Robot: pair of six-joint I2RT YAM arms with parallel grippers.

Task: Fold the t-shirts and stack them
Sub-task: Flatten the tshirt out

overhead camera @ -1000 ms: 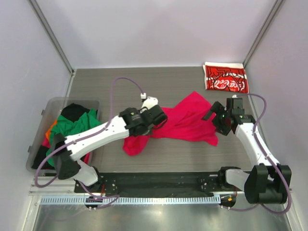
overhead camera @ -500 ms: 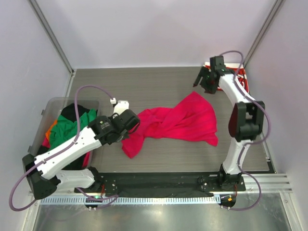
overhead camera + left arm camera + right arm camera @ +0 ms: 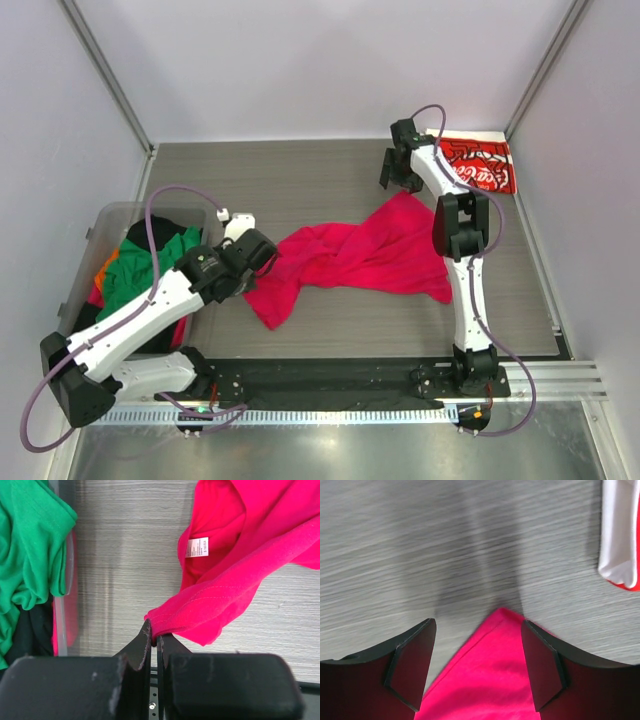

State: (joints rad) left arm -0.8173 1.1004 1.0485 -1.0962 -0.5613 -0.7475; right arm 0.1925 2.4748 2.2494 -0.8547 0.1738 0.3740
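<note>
Likely flattening: the crimson-pink t-shirt (image 3: 370, 250) lies rumpled just beside the folded Coca-Cola t-shirt (image 3: 480, 165). Left fingers (image 3: 144, 645) pinch its hem; right fingers (image 3: 410, 662), spread, hover over its far corner. Next they should close and pull taut.

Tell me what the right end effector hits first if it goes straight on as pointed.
Probably the corner of the crimson-pink t-shirt, which lies right ahead of the open right end effector; then the table. Depth is unclear.
</note>
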